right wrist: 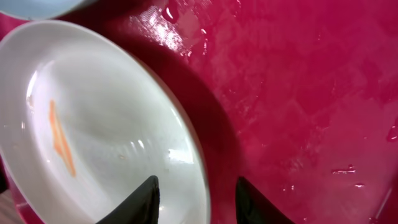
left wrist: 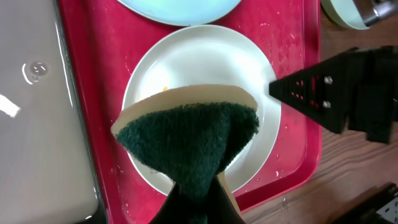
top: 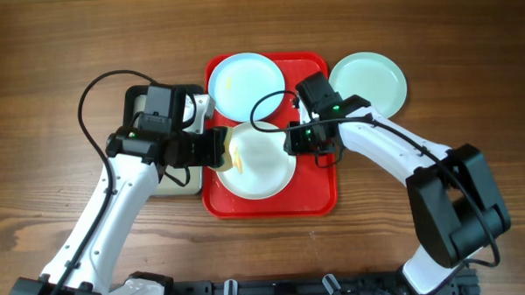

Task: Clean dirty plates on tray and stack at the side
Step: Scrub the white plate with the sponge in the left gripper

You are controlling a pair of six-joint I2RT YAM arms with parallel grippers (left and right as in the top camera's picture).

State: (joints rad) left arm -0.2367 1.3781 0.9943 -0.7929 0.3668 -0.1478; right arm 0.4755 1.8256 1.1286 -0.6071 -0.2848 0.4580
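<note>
white plate (top: 265, 165): glossy, plain rim, thin orange streak and a yellowish smear inside; lying on the tray (top: 321, 194), directly under the left gripper (left wrist: 196, 193), its edge between the right gripper (right wrist: 196, 182) fingers
mint-blue plates: one (top: 245, 84) on the tray, beyond both grippers; one (top: 368, 81) off the tray, on the table beyond the right gripper
tray: red, raised rim, wet with droplets
left gripper: clamped on a folded sponge (left wrist: 189, 134), dark green scouring side and tan foam edge showing
right gripper: jaws apart, straddling the white plate's rim
basin (left wrist: 37, 124): pale, just beside the left gripper, against the tray
table (top: 49, 50): brown wood grain
</note>
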